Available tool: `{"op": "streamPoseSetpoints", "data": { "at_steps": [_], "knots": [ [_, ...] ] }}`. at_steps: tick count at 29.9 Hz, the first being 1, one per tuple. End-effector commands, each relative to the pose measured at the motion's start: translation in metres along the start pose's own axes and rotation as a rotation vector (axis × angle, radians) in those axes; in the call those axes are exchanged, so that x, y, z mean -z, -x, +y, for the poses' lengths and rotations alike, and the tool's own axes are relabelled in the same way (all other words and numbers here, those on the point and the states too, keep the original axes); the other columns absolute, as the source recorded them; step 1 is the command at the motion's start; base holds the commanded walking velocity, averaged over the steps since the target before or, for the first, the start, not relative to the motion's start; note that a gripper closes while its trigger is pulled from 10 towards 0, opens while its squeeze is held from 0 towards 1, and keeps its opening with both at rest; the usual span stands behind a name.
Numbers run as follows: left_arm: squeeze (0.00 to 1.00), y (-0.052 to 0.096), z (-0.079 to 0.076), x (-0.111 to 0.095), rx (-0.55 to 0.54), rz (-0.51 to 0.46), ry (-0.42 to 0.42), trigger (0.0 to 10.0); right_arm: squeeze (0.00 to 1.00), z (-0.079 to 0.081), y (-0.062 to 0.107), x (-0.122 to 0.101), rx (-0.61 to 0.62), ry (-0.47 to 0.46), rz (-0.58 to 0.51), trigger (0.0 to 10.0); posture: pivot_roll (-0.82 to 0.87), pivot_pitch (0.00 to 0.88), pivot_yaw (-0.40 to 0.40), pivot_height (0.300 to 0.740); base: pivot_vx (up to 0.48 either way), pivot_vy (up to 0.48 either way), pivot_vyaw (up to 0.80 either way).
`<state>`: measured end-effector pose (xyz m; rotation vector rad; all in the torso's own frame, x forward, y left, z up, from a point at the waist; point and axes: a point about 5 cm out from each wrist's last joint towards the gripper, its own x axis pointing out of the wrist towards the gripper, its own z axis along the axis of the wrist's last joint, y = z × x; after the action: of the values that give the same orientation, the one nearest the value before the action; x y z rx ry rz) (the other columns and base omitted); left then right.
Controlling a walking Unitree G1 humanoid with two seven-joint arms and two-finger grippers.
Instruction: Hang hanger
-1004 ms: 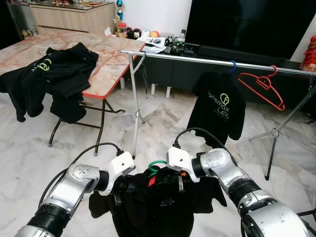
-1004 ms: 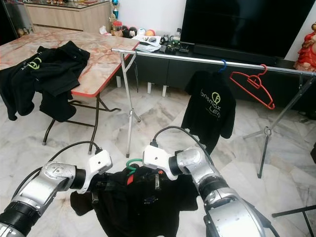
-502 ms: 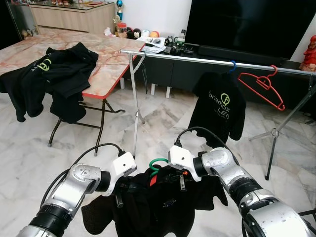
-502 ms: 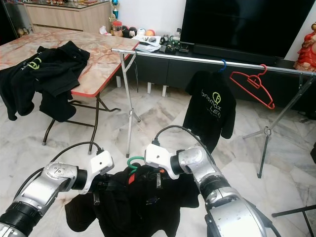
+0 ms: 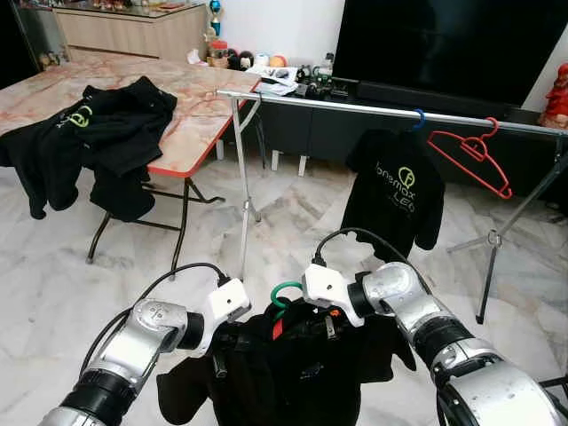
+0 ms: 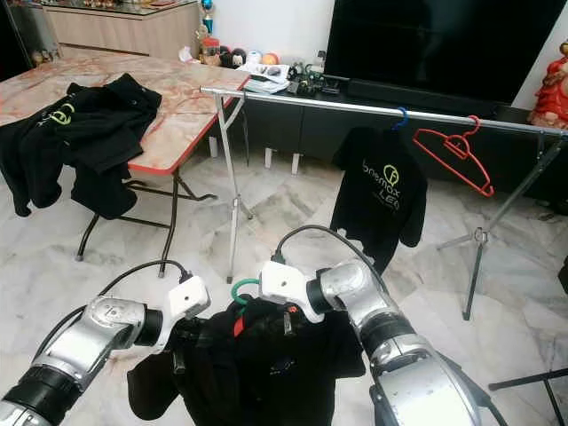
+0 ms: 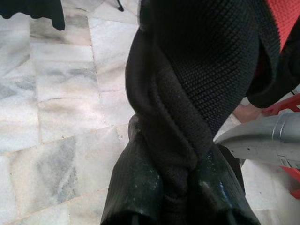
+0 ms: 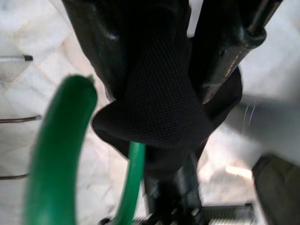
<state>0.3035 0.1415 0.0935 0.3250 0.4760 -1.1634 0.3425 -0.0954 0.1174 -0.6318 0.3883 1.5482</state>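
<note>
A black shirt (image 5: 297, 373) on a green hanger (image 5: 286, 294) hangs low in front of me, held between both grippers. My left gripper (image 5: 224, 341) is shut on the shirt's shoulder fabric (image 7: 180, 117), which bunches between the fingers (image 7: 136, 187). At the collar beside the green hook (image 8: 56, 150), my right gripper (image 5: 309, 318) is shut on the fabric (image 8: 159, 103). The silver clothes rail (image 5: 355, 106) stands farther ahead. It carries another black shirt (image 5: 395, 200) on a blue hook (image 5: 417, 115) and a bare red hanger (image 5: 470, 151).
A folding table (image 5: 200, 115) with more black garments (image 5: 89, 124) stands at the left, close to the rail's left leg (image 5: 244, 195). A dark TV (image 5: 444, 44) and a low cabinet sit behind the rail. Marble floor lies between me and the rail.
My left gripper has shifted a little to the right, toward the hanger, and the shirt's hem has swung slightly. The right gripper has barely moved.
</note>
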Motion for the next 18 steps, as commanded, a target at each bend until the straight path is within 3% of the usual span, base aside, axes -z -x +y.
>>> {"op": "streamPoseSetpoints", "data": {
  "at_steps": [1, 2, 6, 18],
  "knots": [
    [0.0, 0.007, 0.013, -0.012, -0.09, -0.035, -0.023, 0.0, 1.0, 0.005, 0.0, 0.005, -0.075, 0.03, 0.07, 10.0, 0.14, 0.0, -0.073, 0.74, 0.0, 0.0, 0.0],
    [0.0, 0.007, 0.015, -0.013, -0.113, -0.044, -0.021, 0.0, 1.0, 0.006, 0.003, 0.011, -0.077, 0.042, 0.131, 10.0, 0.14, 0.0, -0.073, 0.74, 0.0, 0.0, 0.0],
    [0.0, 0.006, 0.017, -0.011, -0.145, -0.053, -0.011, 0.0, 1.0, 0.006, 0.008, 0.021, -0.044, 0.042, 0.209, 10.0, 0.14, 0.0, -0.074, 0.74, 0.0, 0.0, 0.0],
    [0.0, 0.002, 0.017, 0.006, -0.158, 0.009, 0.002, 0.0, 1.0, 0.004, 0.013, 0.027, 0.009, 0.029, 0.242, 10.0, 0.13, 0.0, -0.068, 0.74, 0.0, 0.0, 0.0]
  ]
}}
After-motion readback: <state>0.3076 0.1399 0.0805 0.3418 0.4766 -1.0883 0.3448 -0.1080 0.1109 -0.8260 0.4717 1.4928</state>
